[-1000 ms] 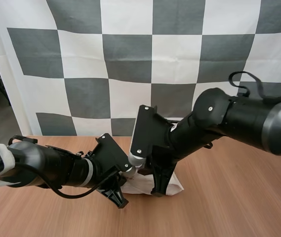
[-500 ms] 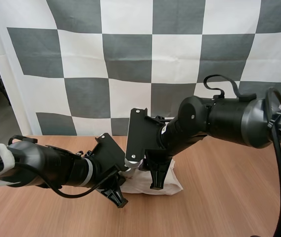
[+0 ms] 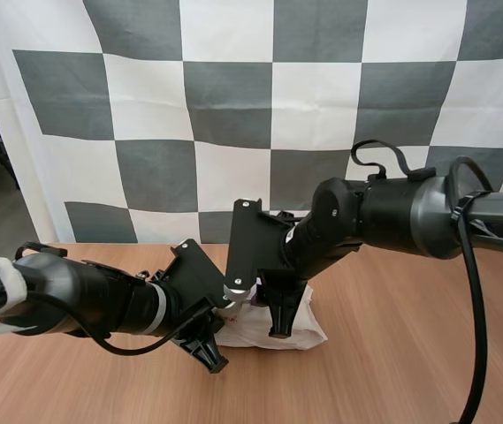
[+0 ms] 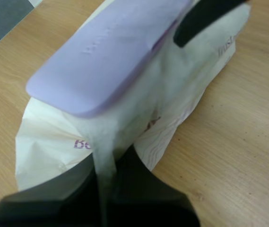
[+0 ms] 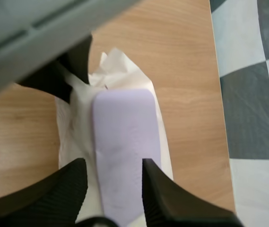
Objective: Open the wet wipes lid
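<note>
Right gripper (image 5: 114,165) is straddling lilac lid (image 5: 122,137), fingers spread | left gripper (image 4: 107,163) is pinching wet wipes pack (image 4: 181,90) at its 8 o'clock end, high view.

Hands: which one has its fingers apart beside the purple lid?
The right hand: its fingers stand either side of the lid. The left hand pinches the pack's end.

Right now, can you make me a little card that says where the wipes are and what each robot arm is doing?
table: brown wood
wet wipes pack: white and crinkly, lying on the table between the two arms
lid: purple, on top of the pack, looks shut
left end effector: pinching the pack's end flap, low by the table
right end effector: open, one finger on each side of the lid
job so far: lid not yet opened
</note>
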Controlling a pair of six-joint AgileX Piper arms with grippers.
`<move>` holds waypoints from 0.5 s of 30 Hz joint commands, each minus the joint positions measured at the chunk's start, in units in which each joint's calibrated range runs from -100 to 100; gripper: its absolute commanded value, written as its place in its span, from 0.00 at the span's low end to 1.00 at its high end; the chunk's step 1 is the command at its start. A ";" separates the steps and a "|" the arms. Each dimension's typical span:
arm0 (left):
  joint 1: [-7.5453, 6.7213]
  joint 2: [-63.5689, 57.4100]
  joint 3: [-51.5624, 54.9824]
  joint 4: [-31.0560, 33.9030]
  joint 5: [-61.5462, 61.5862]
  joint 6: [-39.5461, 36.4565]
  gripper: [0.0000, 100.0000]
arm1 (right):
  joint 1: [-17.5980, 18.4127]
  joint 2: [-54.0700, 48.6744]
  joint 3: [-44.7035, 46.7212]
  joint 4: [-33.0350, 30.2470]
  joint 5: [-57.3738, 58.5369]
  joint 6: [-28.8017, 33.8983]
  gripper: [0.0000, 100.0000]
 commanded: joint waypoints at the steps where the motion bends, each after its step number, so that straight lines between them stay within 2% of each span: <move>1: 0.02 0.01 -0.04 0.07 -0.09 0.77 0.00 | -0.56 0.16 0.04 0.05 -0.24 -0.04 0.62; 6: 0.02 0.01 -0.04 0.07 -0.09 0.77 0.00 | -1.45 1.14 0.04 0.87 0.50 -0.30 0.58; 10: 0.02 0.01 -0.04 0.07 -0.09 0.77 0.00 | -1.45 1.14 0.04 4.18 2.52 -1.36 0.58; 15: 0.02 0.01 -0.04 0.07 -0.09 0.77 0.00 | -1.45 1.14 0.04 5.13 4.33 -2.44 0.58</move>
